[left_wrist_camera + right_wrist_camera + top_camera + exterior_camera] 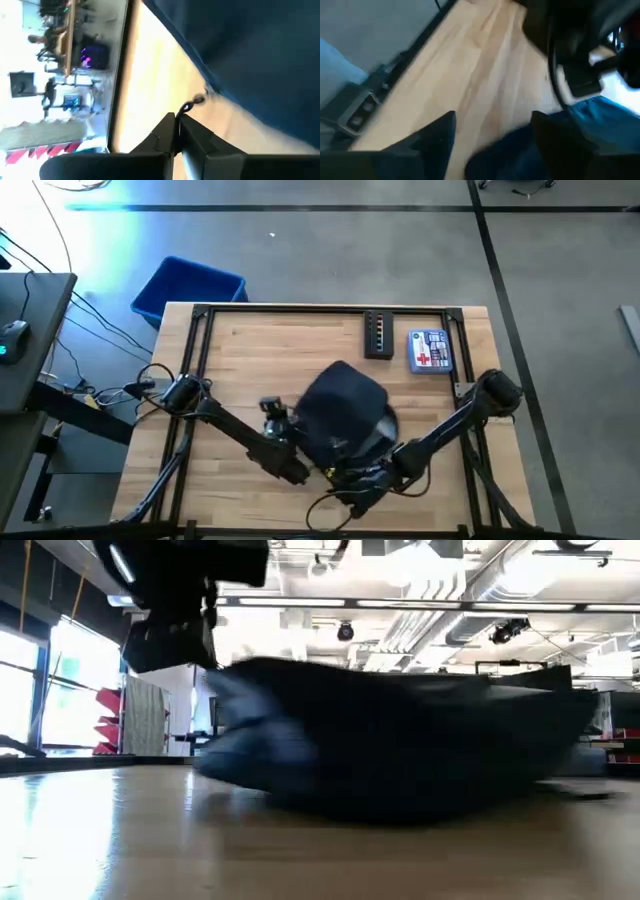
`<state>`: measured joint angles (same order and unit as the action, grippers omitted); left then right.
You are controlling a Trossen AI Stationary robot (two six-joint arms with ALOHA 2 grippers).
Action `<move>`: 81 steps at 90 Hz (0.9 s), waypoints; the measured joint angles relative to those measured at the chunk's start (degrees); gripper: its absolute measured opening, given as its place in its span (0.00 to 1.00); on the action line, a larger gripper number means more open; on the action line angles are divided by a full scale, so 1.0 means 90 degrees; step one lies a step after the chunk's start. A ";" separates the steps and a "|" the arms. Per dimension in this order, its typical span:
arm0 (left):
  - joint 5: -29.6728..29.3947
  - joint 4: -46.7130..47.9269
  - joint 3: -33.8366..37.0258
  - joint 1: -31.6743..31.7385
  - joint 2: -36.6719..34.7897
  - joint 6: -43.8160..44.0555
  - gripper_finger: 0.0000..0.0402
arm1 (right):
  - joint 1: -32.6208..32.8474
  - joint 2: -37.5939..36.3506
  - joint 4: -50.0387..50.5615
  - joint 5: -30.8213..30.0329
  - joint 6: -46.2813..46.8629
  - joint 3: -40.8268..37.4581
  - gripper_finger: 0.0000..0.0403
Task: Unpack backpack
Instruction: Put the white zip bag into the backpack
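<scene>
Navy fabric, the single backpack (343, 415) slumps mid-table toward the near edge, both grippers at its near side. The left gripper (176, 122) has its fingers pressed together on a small zipper pull (192, 103) beside the pack's edge, so opening the zipper seems the step in hand. The right gripper (492, 132) stands wide, empty, over the fabric. Next likely calls for drawing the pull along while the right steadies the pack. Behind lie one dark marker case (378, 335), one first-aid pouch (430, 350); one blue bin (188, 288) sits off-table.
</scene>
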<state>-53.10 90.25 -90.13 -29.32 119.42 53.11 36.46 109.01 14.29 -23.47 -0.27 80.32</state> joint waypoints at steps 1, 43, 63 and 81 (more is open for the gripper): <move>-0.0006 -0.0032 0.0041 0.0012 -0.0040 -0.0040 0.01 | 0.0009 -0.0005 0.0142 -0.0003 0.0005 0.0088 0.63; 0.0452 -0.0056 0.0612 -0.0407 -0.1762 0.0591 0.24 | 0.0412 -0.0100 0.8120 -0.1397 0.4437 0.1787 0.60; -0.0055 -0.0856 0.0605 -0.0952 -0.2327 0.1187 0.24 | -0.0708 -0.1197 0.7343 -0.1638 0.4465 -0.0403 0.52; -0.0653 -0.1934 0.0711 -0.1004 -0.2298 0.0331 0.24 | -0.2589 -0.2804 0.4886 -0.1368 0.3379 -0.2283 0.50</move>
<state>-58.98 72.85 -83.73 -38.35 98.74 56.09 13.16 83.77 58.27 -35.78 30.14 59.77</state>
